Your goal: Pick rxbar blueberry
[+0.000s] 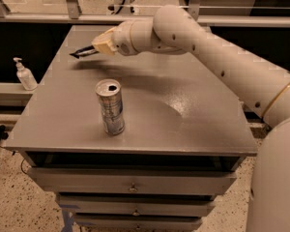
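The rxbar blueberry (82, 52) is a thin dark navy wrapper sticking out to the left from my gripper (97, 46). The gripper is shut on the bar and holds it in the air above the far left part of the grey table (193, 110); the bar's shadow lies on the tabletop below. My white arm (217, 57) reaches in from the right across the table's back.
A tall silver-blue can (110, 107) stands upright near the table's front left. A white pump bottle (24, 74) stands on a lower ledge to the left of the table. Drawers (133, 185) sit under the tabletop. A rail runs behind the table.
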`<state>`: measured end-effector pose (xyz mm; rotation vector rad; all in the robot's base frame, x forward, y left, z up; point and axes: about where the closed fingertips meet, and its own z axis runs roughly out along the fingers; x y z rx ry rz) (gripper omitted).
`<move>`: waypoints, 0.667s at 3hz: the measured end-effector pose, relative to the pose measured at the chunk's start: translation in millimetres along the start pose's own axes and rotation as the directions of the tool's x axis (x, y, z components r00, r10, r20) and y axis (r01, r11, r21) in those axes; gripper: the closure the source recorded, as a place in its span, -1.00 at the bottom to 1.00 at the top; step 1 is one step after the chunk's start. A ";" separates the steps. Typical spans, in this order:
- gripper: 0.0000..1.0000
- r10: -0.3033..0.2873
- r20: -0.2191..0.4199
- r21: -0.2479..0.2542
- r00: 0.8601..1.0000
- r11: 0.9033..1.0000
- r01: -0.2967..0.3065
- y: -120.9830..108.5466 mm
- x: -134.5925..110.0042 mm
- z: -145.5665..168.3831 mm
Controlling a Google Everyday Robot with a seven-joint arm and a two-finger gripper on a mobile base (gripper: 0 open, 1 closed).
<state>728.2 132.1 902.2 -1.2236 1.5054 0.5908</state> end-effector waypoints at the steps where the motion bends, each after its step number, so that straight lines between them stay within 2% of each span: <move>1: 1.00 -0.054 0.039 0.051 0.998 0.997 0.052 -23.2 -19.1 -25.4; 2: 1.00 -0.060 0.105 0.079 0.993 0.996 0.052 -32.6 -43.0 -43.3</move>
